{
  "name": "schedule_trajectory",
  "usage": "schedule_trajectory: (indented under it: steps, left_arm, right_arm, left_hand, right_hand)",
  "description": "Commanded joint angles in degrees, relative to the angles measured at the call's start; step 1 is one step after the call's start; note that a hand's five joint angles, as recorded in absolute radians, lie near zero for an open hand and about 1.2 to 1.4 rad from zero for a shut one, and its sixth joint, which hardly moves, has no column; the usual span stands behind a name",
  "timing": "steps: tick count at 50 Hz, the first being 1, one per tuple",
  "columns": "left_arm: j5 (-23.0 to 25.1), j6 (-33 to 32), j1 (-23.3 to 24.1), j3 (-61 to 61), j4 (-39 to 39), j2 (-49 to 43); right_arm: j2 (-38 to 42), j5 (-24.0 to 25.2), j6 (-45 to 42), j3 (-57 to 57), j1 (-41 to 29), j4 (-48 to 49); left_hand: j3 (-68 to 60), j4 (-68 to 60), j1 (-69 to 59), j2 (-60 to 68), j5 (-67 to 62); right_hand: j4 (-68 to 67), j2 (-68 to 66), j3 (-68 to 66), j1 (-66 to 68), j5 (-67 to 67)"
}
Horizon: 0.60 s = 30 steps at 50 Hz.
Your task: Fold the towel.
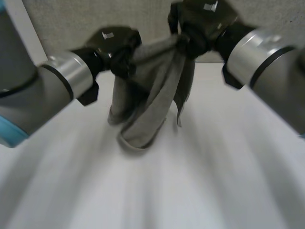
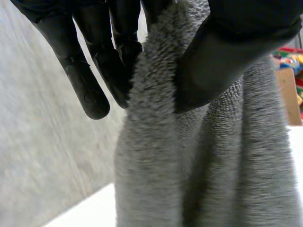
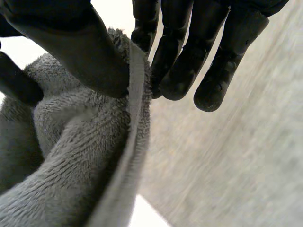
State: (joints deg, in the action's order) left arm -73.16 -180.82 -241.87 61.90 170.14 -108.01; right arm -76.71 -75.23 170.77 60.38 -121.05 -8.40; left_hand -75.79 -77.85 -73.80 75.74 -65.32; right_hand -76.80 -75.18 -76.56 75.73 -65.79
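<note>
Towel (image 1: 147,102): grey terry, held up over the white table (image 1: 214,181) by both hands. It is bunched into hanging folds, not spread. The lowest loop sits at the table surface between the arms; touching or just clear, cannot tell.

Left hand (image 1: 113,45): at the towel's upper left end. In the left wrist view the thumb (image 2: 213,61) presses the pile against the nearest fingers (image 2: 116,71), so this is a pinch. The outer fingers hang straight beside the cloth and carry nothing. Corner or gathered edge, cannot tell.

Middle: the span between the hands is short and fairly taut. The layers overlap and look twisted.

Right hand (image 1: 198,26): at the upper right end, a little higher than the left. In the right wrist view the thumb (image 3: 80,52) clamps the flat hem (image 3: 135,94) against the fingers (image 3: 161,56). Also a pinch, and a shallow one, close to the very edge.

Risks, as judged:
- Left pinch rests on thick pile with few fingers engaged. A quick swing could let the cloth slide out and drop that end.
- If the left hold is on a gather and not a true corner, pulling the hands apart would not open the towel flat. The fold would land skewed.
- The twist in the middle could get laid down as a lump under the fold.
- Right hem pinch has little margin. Tension from spreading the arms could strip it free.
- A dragging bottom loop could catch on the table and roll under.
</note>
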Motion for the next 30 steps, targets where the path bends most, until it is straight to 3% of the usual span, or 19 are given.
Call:
schedule_trajectory:
  steps: [1,7,12,17,19,23,25,30]
  left_arm:
    - [-0.6,2.8,-1.1,0.4,0.7,3.2]
    - [-0.6,2.1,-2.3,3.0,0.9,0.1]
    - [-0.6,1.9,-2.6,1.7,0.9,-8.2]
    - [-0.9,0.6,-4.7,-8.3,4.4,-16.7]
    - [-1.5,0.6,-5.2,-12.0,5.8,-17.7]
    - [-5.0,0.7,-5.7,-20.1,10.6,-17.9]
    - [-9.0,1.3,-6.2,-25.1,16.5,-16.3]
    - [-11.0,1.3,-6.6,-24.9,23.0,-10.7]
  right_arm:
    - [-2.3,0.1,-7.1,-2.7,-0.2,-4.4]
    - [3.8,0.1,-12.5,-3.4,-0.9,-7.0]
    - [11.4,-0.4,-16.0,-5.8,-1.0,-6.7]
    - [19.8,-1.0,-18.6,-13.2,-1.6,-5.7]
    - [24.4,-1.8,-19.6,-22.1,-2.2,-3.5]
    - [25.9,-2.5,-19.1,-31.4,-2.2,0.8]
    - [25.5,-2.6,-18.1,-37.6,-2.1,6.7]
    - [21.9,-2.6,-12.1,-39.7,-1.5,10.2]
  left_hand:
    - [-4.2,-2.2,-6.2,4.3,-4.7]
    - [-4.2,-2.2,-6.2,4.3,-4.7]
    - [-4.2,-2.2,-6.2,4.3,-4.7]
    - [-4.2,-2.2,-6.2,4.3,-4.7]
    - [-4.2,-2.2,-6.2,4.3,-4.7]
    - [-4.2,-2.2,-6.2,4.3,-4.7]
    - [-4.2,-2.2,-6.2,4.3,-4.7]
    - [-4.2,-2.2,-6.2,4.3,-4.7]
  right_hand:
    - [-3.2,-4.8,-3.4,4.3,-4.2]
    - [-3.2,-4.8,-3.4,4.3,-4.2]
    - [-3.2,-4.8,-3.4,4.3,-4.2]
    - [-3.2,-4.8,-3.4,4.3,-4.2]
    - [-3.2,-4.8,-3.4,4.3,-4.2]
    - [-3.2,-4.8,-3.4,4.3,-4.2]
    - [-3.2,-4.8,-3.4,4.3,-4.2]
    - [-3.2,-4.8,-3.4,4.3,-4.2]
